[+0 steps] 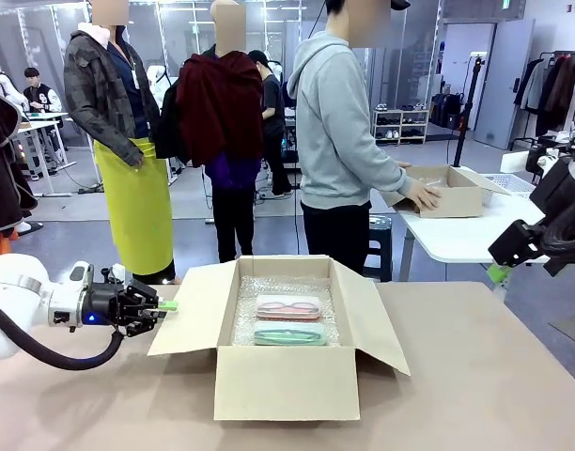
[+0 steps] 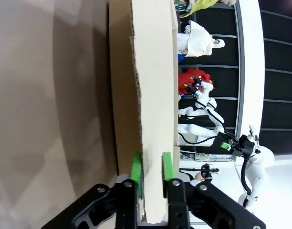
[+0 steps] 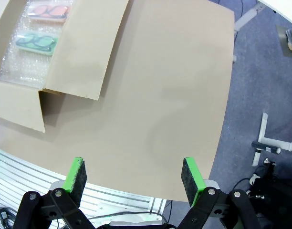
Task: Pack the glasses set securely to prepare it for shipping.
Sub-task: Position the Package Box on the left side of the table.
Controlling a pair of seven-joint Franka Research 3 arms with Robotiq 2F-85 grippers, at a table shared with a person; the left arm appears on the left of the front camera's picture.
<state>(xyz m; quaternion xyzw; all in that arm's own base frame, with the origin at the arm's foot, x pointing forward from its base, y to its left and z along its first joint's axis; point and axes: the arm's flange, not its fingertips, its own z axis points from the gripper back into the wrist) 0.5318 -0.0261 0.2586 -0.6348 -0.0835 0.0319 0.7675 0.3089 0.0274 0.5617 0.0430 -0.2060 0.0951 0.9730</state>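
The large open cardboard box is plain light brown, and the table top is a dull beige-brown. Inside the box, the clear bubble wrap looks whitish. The flat oblong pale pink glasses case shows reddish frames, and the flat oblong mint green glasses case shows dark green ones. The black left gripper has bright green pads.

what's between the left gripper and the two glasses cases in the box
The cardboard box's left flap, which the left gripper pinches, then bubble wrap before the cases; front view.
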